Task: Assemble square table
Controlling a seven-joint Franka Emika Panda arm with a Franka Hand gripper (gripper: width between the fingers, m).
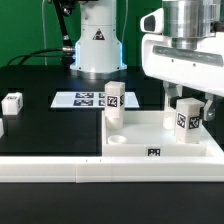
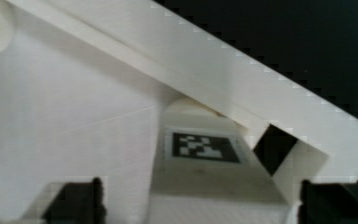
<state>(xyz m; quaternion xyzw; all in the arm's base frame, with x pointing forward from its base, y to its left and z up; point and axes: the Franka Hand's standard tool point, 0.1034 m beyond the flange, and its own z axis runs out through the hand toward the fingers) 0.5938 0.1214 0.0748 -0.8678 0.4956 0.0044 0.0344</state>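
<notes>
- Dark table point(image 1: 40, 80) fills the scene. A long white border wall point(image 1: 60, 172) runs along its front. It likely stops parts from sliding off.
- Far on the exterior view's left, a loose leg point(image 1: 12, 102) sits alone on the table. It is well apart from the rest and seems to be waiting its turn.
- Next comes the marker board point(image 1: 85, 98), lying flat. The robot base point(image 1: 95, 45) stands behind it.
- Then a standing leg point(image 1: 113, 97) is upright at the far corner of the square tabletop point(image 1: 145, 125). It looks as if it sits in its hole, so that corner may be done.
- The tabletop lies right up against the border wall, which should keep it from moving when a leg is pushed or turned. Its near corner has an empty round socket point(image 1: 118, 140), and a small side tag point(image 1: 153, 152) faces the front.
- On the exterior view's right, the gripper point(image 1: 190, 112) hangs low over the tabletop with a second leg point(image 1: 186, 120) between its fingers.
- In the wrist view, that leg point(image 2: 202, 150) stands in the middle of the gripper point(image 2: 202, 205). Space shows on both sides of it, so the jaws look spread apart and not squeezing.
- That leg looks to be standing at the other near corner, probably over its hole.
</notes>
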